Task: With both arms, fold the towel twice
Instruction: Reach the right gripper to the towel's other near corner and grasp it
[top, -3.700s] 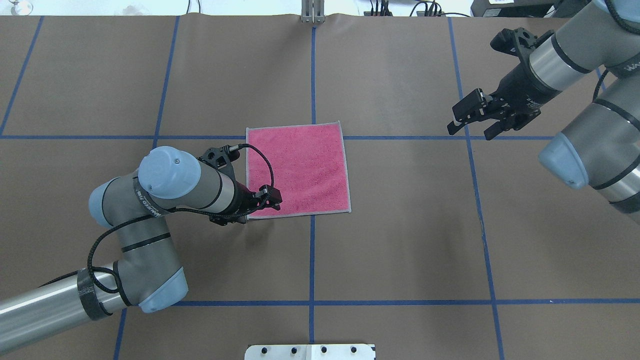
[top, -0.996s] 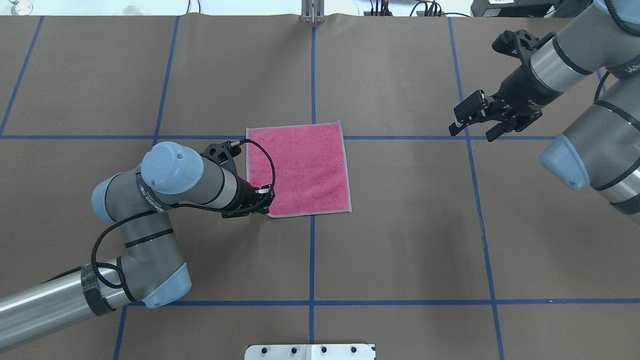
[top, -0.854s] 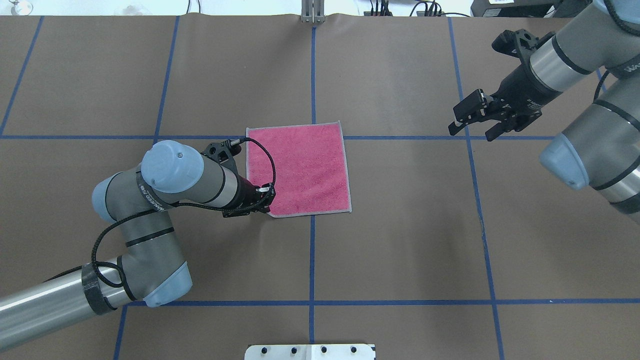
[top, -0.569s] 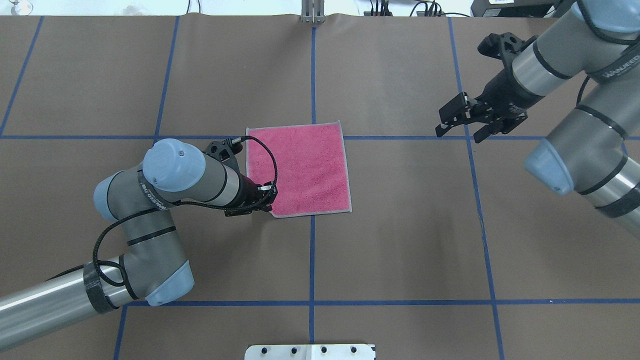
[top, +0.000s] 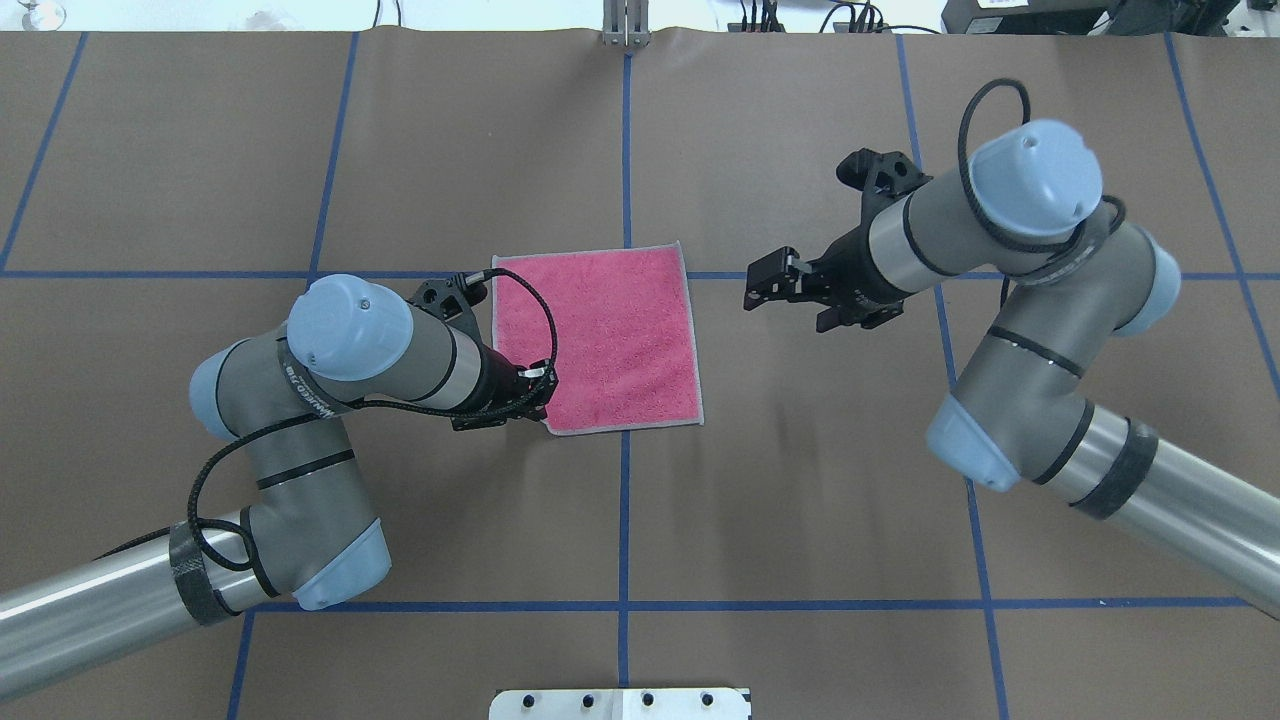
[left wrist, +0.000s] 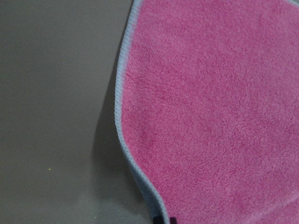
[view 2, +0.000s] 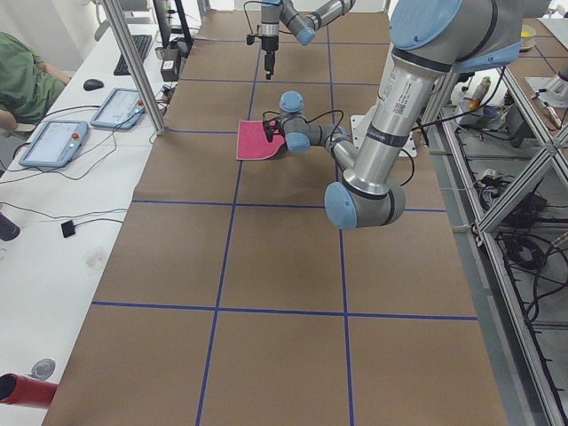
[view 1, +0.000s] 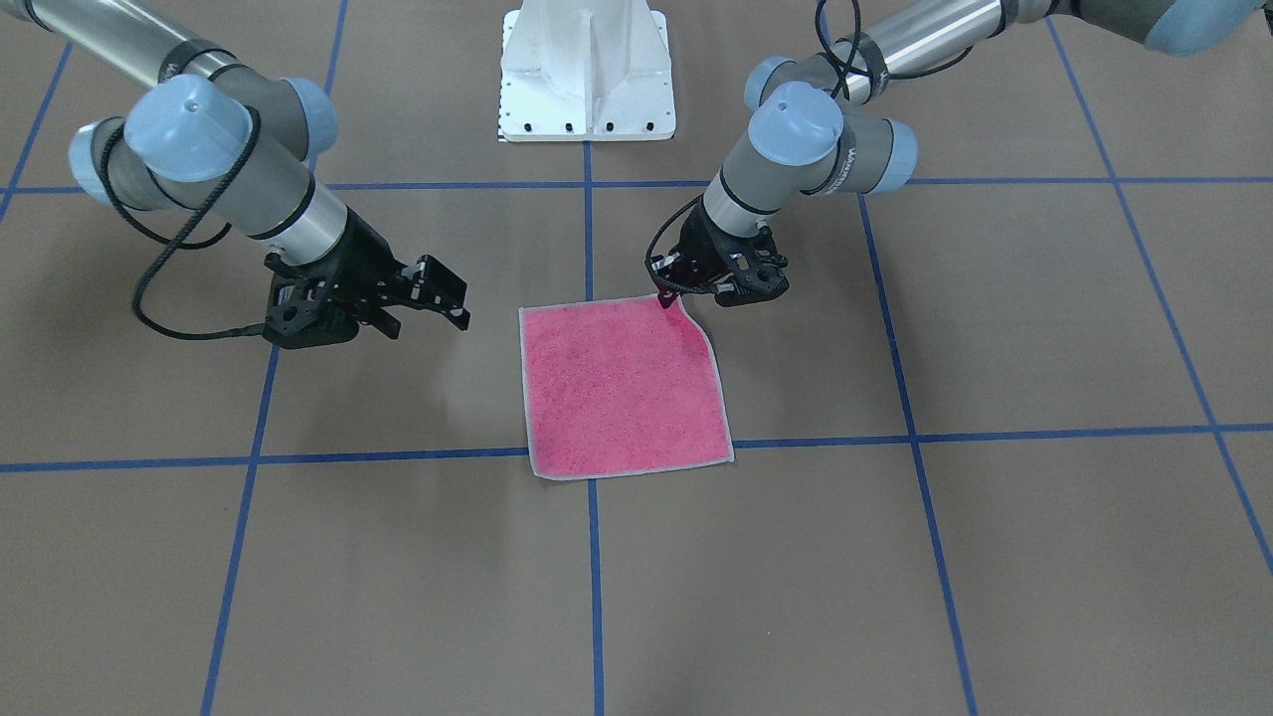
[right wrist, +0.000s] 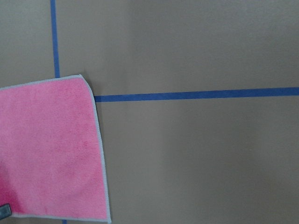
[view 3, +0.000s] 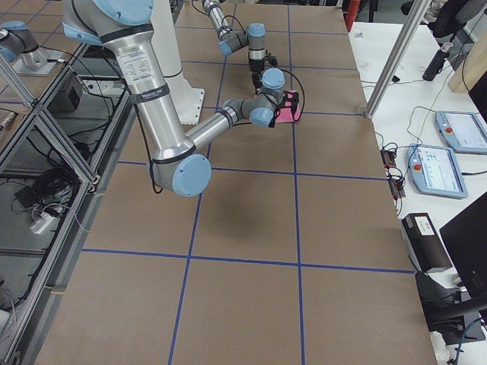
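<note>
Overhead exterior view first: the towel point(top: 595, 340) lies spread out, pink face up, in the middle of the table point(top: 800, 480), with its far edge along one of the blue lines point(top: 150, 274) and no crease or doubled layer anywhere on it. From where I stand, neither of the two folds is made, so the whole job is ahead. What has begun is the first pick-up. The left gripper point(view 1: 668, 294) is pinched shut on the towel's corner nearest the robot on its left side. That corner is raised a little off the table: the front-facing view shows the border curling up into the fingers, and the left wrist camera shows a shadow under the lifted edge. The rest of the cloth rests flat. The right gripper point(top: 752, 288) hangs off the towel's right edge, near its far corner, apart from the cloth and touching nothing, with its fingers spread wide and empty. Its own camera catches the towel's whole right edge, with both corners, at the left of its frame. I judge that the right gripper has yet to come in and take a corner on its side. Only then can the two carry an edge over for the first fold, with the second fold to follow.
</note>
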